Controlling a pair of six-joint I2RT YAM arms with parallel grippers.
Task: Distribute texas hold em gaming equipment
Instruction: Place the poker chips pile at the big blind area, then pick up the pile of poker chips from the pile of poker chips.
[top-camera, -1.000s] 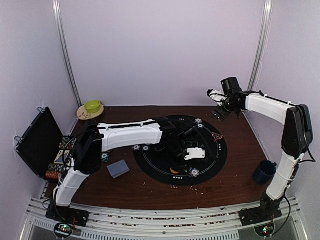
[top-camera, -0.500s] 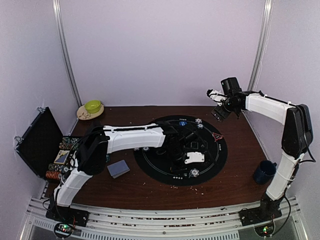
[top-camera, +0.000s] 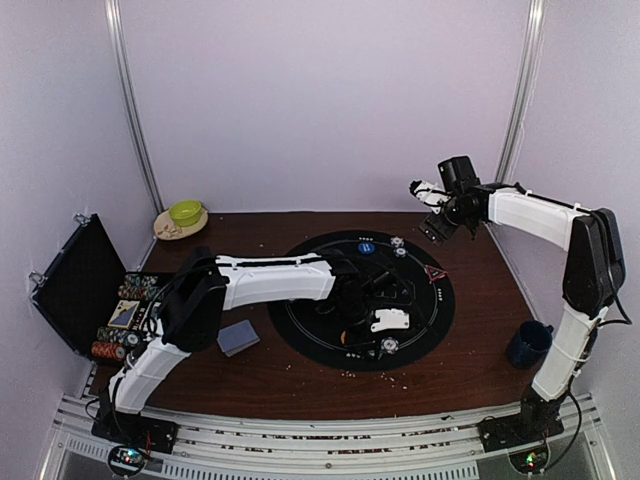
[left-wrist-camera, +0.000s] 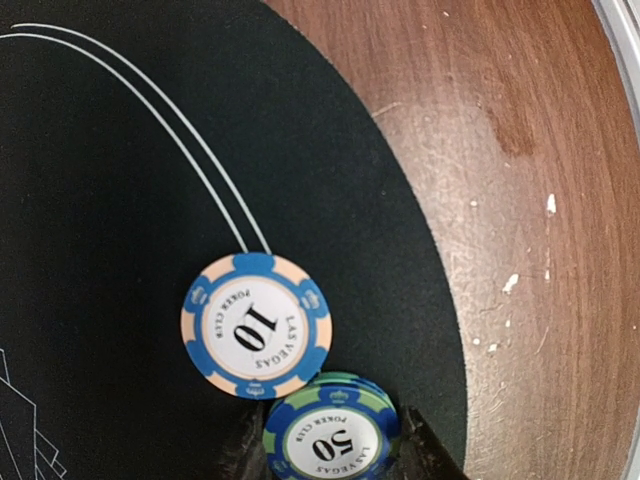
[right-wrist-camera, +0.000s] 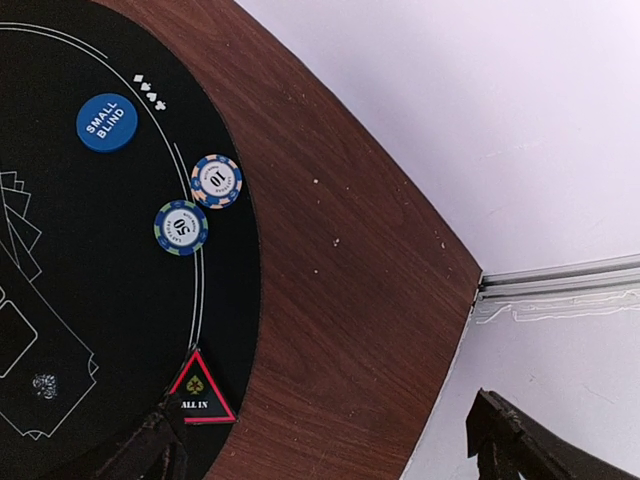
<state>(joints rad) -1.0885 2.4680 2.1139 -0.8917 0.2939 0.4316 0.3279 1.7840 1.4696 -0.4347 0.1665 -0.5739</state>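
Note:
My left gripper (left-wrist-camera: 333, 440) is shut on a small stack of green-and-blue "50" poker chips (left-wrist-camera: 333, 432), low over the black round mat (left-wrist-camera: 120, 180) near its front edge. A blue-and-peach "10" chip (left-wrist-camera: 256, 325) lies flat on the mat, touching that stack. In the top view the left gripper (top-camera: 385, 332) is at the mat's near side. My right gripper (top-camera: 432, 215) hangs open, high over the back right corner; its fingers (right-wrist-camera: 150, 450) hold nothing. Below it lie a blue "small blind" button (right-wrist-camera: 107, 122), a "10" chip (right-wrist-camera: 217, 181), a "50" chip (right-wrist-camera: 181, 227) and a triangular "all in" marker (right-wrist-camera: 200, 390).
A deck of grey-blue cards (top-camera: 237, 337) lies left of the mat. The open black chip case (top-camera: 75, 285) and rows of chips (top-camera: 125, 320) stand at the left edge. A dark blue mug (top-camera: 528, 343) is at the right, a green bowl (top-camera: 184, 212) at the back left.
My left arm has swung toward the near edge of the mat with the chips and now covers two chips at the mat's left rim. The right gripper shifted slightly left.

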